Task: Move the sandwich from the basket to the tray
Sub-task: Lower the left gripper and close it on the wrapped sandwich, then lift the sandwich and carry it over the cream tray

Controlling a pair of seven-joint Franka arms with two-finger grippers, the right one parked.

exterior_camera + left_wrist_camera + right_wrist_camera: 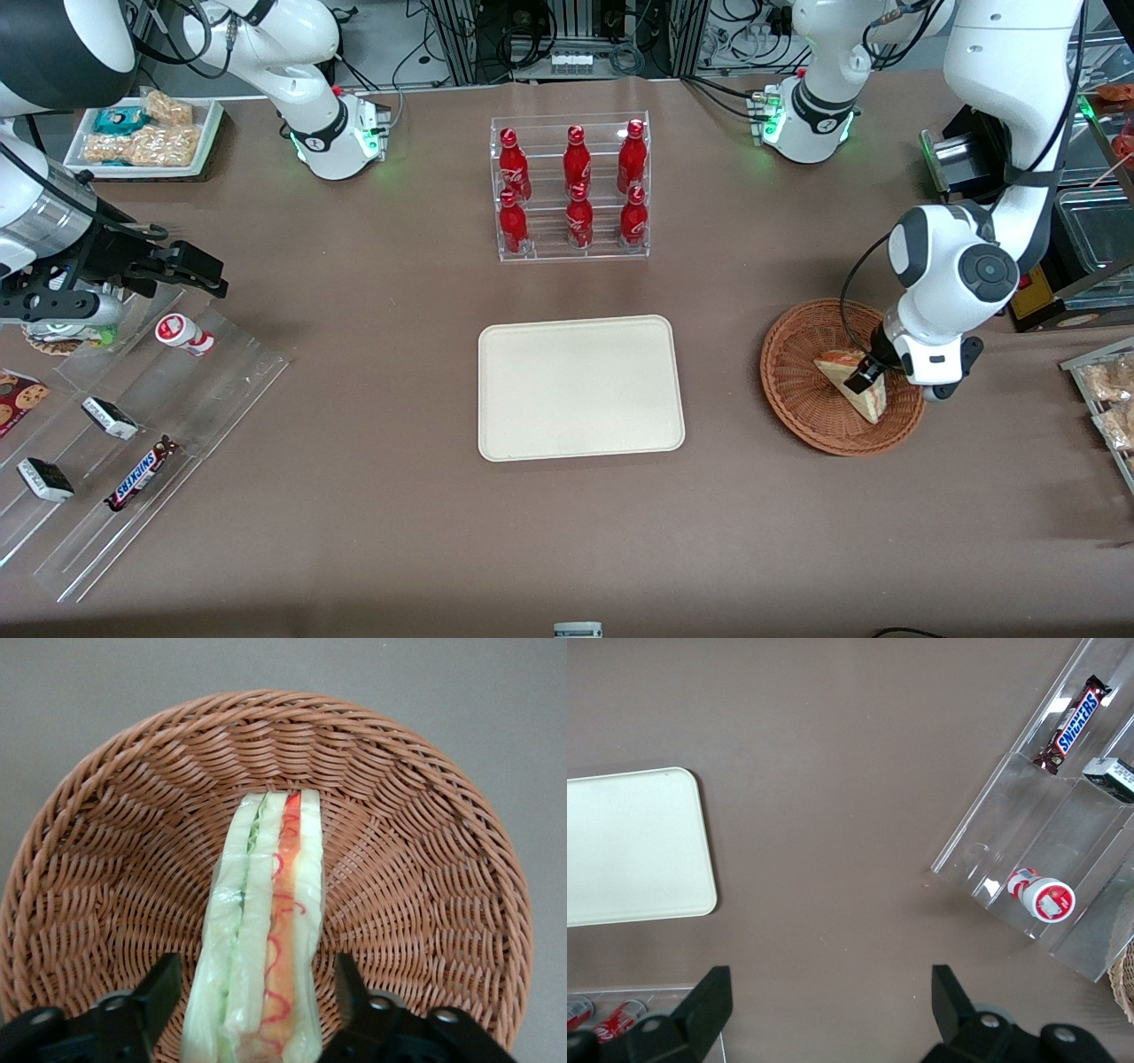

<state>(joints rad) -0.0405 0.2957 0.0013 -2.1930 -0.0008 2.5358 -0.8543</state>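
— Wrist view: pincer (252, 992) down in basket (416, 842), fingers (159, 988) spread either side of sandwich (266, 930), small gaps, no grip.
— Front view: sandwich still in basket; tray (580, 387) bare on counter (390, 292), toward parked arm.

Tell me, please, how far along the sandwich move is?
Early. The gripper has reached the basket, its open fingers straddling the sandwich, with gaps on both sides. The sandwich lies in the basket, not yet grasped. Closing, lifting and carrying it to the tray are all left.
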